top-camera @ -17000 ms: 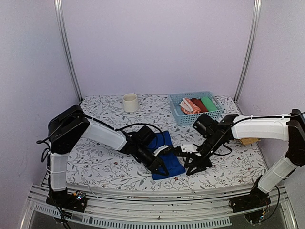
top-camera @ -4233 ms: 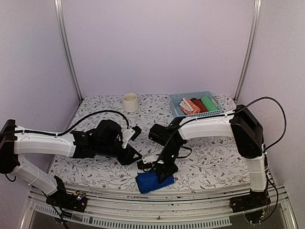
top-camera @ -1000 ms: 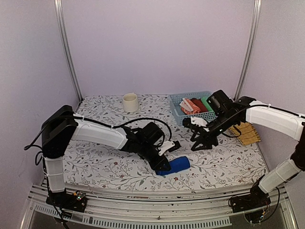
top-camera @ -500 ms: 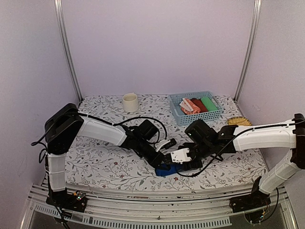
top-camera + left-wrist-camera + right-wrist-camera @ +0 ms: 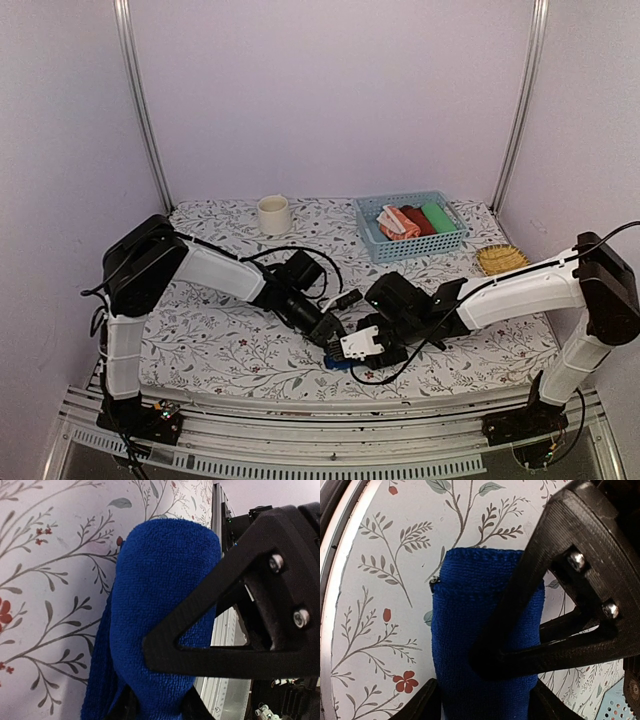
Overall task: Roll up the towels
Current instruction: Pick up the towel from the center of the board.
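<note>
Royal-blue terry towel [image 5: 160, 595], rolled into short cylinder, lies on floral table cover [image 5: 220, 340] well in front of light-blue plastic basket [image 5: 415, 246], somewhat left of it. Left gripper [image 5: 330, 335] clamps roll. Right gripper [image 5: 352, 350] straddles same roll; it does not squeeze yet. Orange-salmon printed towel [image 5: 395, 222] sits rolled inside basket. We judge rolling still in progress. Right should pinch across loose outer flap before left lets go, use moderate squeeze, then continue rolling.

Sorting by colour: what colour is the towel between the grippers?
The towel is plain royal blue; clearest in the right wrist view.
</note>
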